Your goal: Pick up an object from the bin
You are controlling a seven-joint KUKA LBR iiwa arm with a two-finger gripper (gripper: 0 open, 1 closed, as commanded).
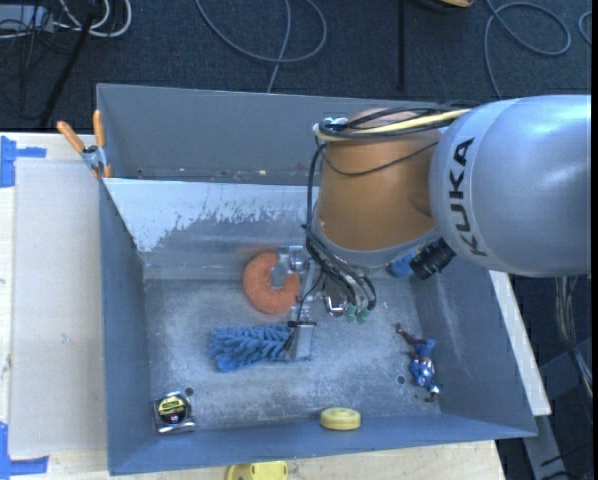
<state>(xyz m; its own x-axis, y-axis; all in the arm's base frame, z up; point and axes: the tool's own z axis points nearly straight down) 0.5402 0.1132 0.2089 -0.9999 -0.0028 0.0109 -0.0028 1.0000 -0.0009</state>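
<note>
Well, the gripper (pixel 301 340) is low in the grey bin (pixel 209 158), right at the blue shaggy duster (pixel 245 347)!
The duster lies mid-floor and the gripper meets the end of it nearer the arm; spread or pressed together, I cannot tell. An orange round sponge (pixel 266 282) sits just behind, a black-and-yellow tape measure (pixel 174 411) in the front corner, a yellow disc (pixel 340 419) by the front wall, and a small blue toy (pixel 421 365) well apart.
</note>
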